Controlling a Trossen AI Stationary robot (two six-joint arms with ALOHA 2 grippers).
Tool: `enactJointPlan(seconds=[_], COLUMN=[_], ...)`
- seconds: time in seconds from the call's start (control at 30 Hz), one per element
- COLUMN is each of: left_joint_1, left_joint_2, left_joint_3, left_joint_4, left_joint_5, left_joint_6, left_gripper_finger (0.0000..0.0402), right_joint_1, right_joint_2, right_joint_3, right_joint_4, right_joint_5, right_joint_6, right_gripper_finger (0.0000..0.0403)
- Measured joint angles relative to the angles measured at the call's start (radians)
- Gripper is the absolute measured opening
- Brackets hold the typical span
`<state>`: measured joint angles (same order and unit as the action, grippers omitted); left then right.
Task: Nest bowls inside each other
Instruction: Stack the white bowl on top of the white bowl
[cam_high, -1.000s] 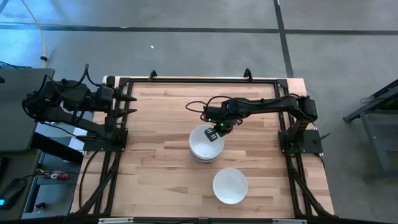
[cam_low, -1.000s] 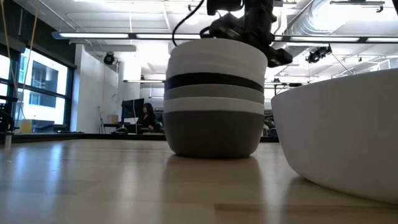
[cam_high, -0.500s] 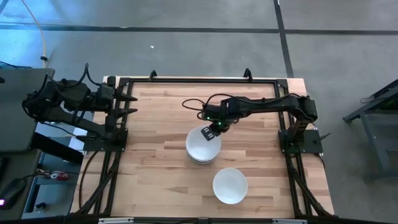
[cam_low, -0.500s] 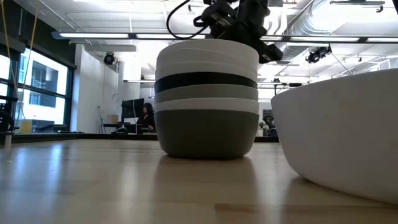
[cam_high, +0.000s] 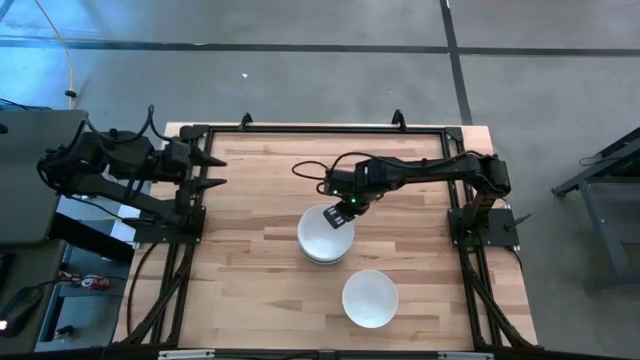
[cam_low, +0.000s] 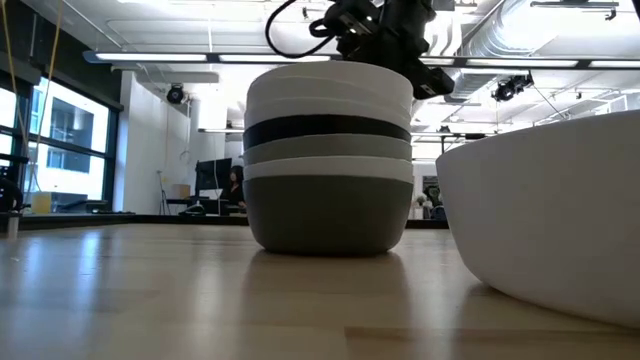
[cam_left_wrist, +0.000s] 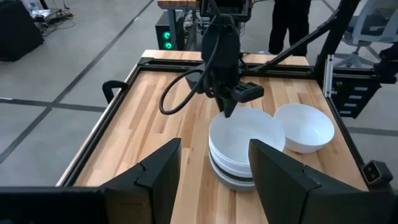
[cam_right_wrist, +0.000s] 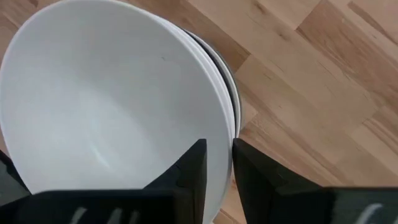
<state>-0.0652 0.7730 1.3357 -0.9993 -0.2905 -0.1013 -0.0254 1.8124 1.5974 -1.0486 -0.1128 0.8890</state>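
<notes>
Pale wood planks made up the table (cam_high: 250, 250), framed in black rail, on a grey concrete floor; a person sat far back in the room. The stack of bowls (cam_high: 324, 236) stood mid-table — white on top, a black band, grey at the base. The right gripper (cam_high: 340, 217) straddled its top rim, fingers slightly apart. A lone white bowl (cam_high: 370, 298) sat nearby. The left gripper (cam_high: 212, 171) waited wide open at the table's edge.

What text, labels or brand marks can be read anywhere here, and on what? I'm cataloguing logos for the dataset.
None can be read.
The stack of bowls and the single white bowl are plain, with no print showing.
The right end effector, over the stack's rim, and the left end effector, at the table's edge, show no legible label.
The room behind the table shows no readable sign.
</notes>
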Motion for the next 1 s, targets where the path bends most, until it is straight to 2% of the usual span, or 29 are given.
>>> enactJointPlan(seconds=[0.5,0.8,1.0], left_joint_1=[0.000,0.000,0.000], left_joint_2=[0.015,0.015,0.015], left_joint_3=[0.000,0.000,0.000], left_joint_4=[0.000,0.000,0.000], left_joint_5=[0.019,0.019,0.019], left_joint_6=[0.010,0.008,0.008], left_gripper_finger=[0.0177,0.0177,0.0177], right_joint_1=[0.000,0.000,0.000], right_joint_2=[-0.040,-0.041,-0.041], right_joint_3=[0.001,0.001,0.001], right_joint_4=[-0.004,-0.002,0.000], right_joint_5=[-0.008,-0.004,-0.004], right_joint_6=[-0.008,-0.033,-0.038], right_gripper_finger=[0.0064,0.0005,0.0002])
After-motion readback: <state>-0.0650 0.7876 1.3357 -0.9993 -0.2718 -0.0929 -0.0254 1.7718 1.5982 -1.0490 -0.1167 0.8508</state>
